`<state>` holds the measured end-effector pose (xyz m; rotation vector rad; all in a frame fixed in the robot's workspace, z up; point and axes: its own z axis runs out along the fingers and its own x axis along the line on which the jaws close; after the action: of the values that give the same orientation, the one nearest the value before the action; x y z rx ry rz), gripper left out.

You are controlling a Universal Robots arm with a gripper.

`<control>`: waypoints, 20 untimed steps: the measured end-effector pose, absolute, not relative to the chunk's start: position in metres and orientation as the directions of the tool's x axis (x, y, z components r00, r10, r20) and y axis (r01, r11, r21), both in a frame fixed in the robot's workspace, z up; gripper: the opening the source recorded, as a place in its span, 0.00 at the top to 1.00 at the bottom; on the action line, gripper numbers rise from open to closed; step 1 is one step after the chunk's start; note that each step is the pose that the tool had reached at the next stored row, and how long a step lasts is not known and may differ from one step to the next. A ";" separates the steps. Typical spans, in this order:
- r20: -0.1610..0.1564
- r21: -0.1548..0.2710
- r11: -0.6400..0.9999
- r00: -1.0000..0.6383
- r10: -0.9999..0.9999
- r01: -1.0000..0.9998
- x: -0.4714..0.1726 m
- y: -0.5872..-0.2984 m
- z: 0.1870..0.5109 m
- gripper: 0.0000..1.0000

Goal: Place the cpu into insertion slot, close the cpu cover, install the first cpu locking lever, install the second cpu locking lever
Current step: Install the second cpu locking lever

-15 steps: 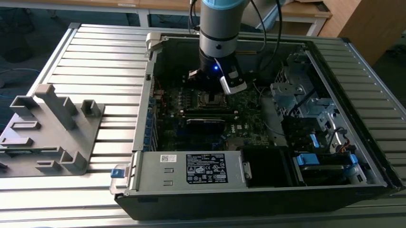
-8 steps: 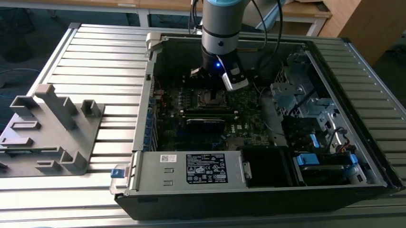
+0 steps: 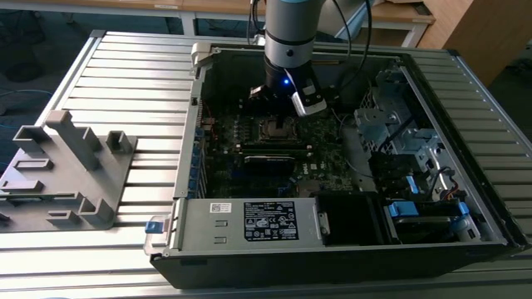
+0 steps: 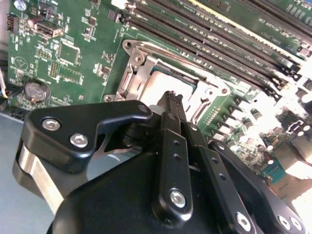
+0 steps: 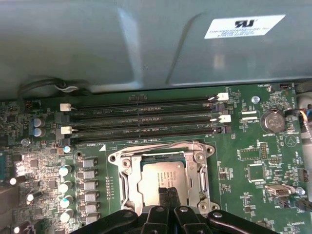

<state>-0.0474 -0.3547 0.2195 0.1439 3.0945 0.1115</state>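
Observation:
The cpu (image 5: 163, 171) lies seated in the insertion slot (image 5: 124, 163), its dull silver top facing up. The cpu cover (image 5: 130, 181) rests flat on the socket, and the chip shows through its window. In both wrist views my gripper (image 5: 168, 193) hangs just above the chip's near edge, its two black fingers pressed together with nothing between them. The second wrist view shows the fingertips (image 4: 170, 97) over the cpu (image 4: 170, 78) and the cover's frame (image 4: 139, 73). In the exterior view the gripper (image 3: 277, 112) stands over the socket (image 3: 278, 129) inside the open computer case.
Long black memory slots (image 5: 141, 119) run beside the socket, with the grey case wall (image 5: 146, 44) just beyond them. Capacitors (image 5: 63, 171) and a coin battery (image 5: 272, 122) flank the socket. A grey fixture (image 3: 66, 168) sits at the exterior view's left, and a power supply (image 3: 249, 221) and drive cage (image 3: 390, 124) crowd the case.

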 end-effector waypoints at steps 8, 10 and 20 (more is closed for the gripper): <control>-0.039 0.068 0.994 -0.995 0.094 0.091 -0.047 -0.355 0.220 0.89; -0.039 0.068 0.994 -0.995 0.094 0.091 -0.047 -0.355 0.220 0.89; -0.039 0.068 0.994 -0.995 0.094 0.091 -0.047 -0.345 0.220 0.89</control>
<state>-0.0474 -0.3451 0.2196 0.1439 3.0945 0.1026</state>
